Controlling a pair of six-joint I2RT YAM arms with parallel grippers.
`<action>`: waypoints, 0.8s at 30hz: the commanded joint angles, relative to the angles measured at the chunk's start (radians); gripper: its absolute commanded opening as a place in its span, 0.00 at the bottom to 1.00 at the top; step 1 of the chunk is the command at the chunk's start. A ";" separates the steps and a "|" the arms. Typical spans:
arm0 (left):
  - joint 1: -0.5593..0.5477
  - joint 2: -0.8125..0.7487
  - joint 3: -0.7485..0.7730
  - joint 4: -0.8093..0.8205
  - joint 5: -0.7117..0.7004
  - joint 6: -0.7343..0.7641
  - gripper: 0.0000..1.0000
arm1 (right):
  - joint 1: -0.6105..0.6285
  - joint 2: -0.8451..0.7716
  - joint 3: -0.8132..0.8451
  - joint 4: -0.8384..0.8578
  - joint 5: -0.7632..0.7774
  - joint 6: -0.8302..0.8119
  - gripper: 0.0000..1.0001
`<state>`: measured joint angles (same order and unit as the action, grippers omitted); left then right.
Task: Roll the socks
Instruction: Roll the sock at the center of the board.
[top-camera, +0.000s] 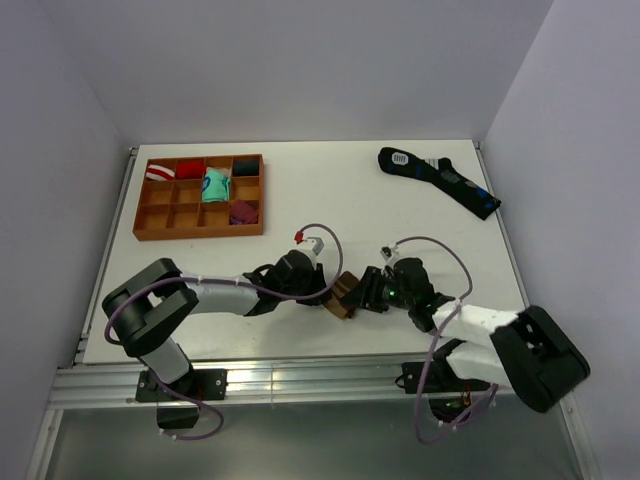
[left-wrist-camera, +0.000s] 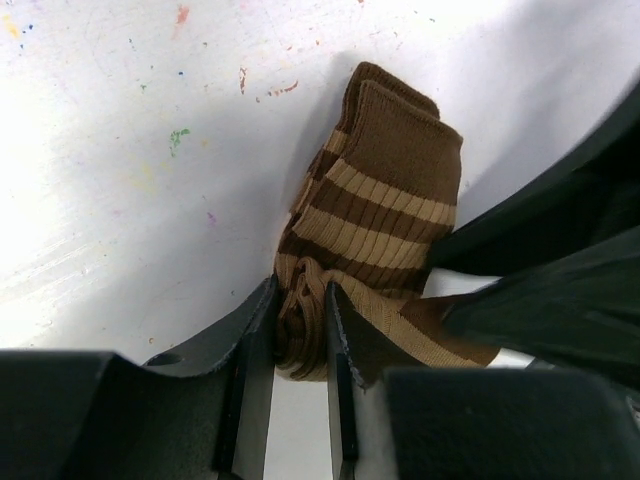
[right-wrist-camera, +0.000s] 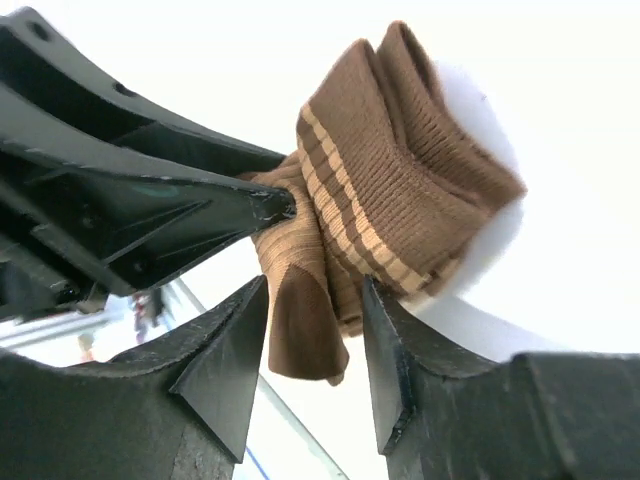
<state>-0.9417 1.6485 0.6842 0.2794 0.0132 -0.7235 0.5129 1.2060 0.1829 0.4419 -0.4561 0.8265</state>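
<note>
A brown sock with tan stripes (top-camera: 346, 294), partly rolled, lies near the table's front edge between both grippers. My left gripper (top-camera: 326, 290) is shut on a bunched fold at the roll's near end; the left wrist view shows the sock (left-wrist-camera: 390, 190) pinched between the jaws (left-wrist-camera: 300, 340). My right gripper (top-camera: 367, 293) is open, its fingers either side of the sock's loose dark end, with small gaps; the right wrist view shows the sock (right-wrist-camera: 400, 180) and that gripper (right-wrist-camera: 312, 350). A black sock with blue marks (top-camera: 440, 180) lies flat at the back right.
A wooden divided tray (top-camera: 146, 222) stands at the back left, holding several rolled socks in red, teal, dark and maroon. The table's front edge and metal rail (top-camera: 300, 378) run just in front of the grippers. The other arm's fingers (right-wrist-camera: 150, 200) crowd the right wrist view.
</note>
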 joint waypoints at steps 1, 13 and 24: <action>0.006 0.028 -0.015 -0.224 -0.029 0.027 0.06 | 0.015 -0.168 0.001 -0.178 0.189 -0.099 0.50; 0.003 -0.015 0.034 -0.414 -0.022 0.050 0.06 | 0.352 -0.363 0.075 -0.227 0.526 -0.239 0.50; 0.017 -0.044 0.057 -0.517 0.057 0.087 0.06 | 0.622 -0.200 0.125 -0.197 0.801 -0.288 0.52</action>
<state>-0.9302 1.5906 0.7574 -0.0433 0.0566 -0.6937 1.1046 0.9672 0.2420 0.2211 0.2173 0.5770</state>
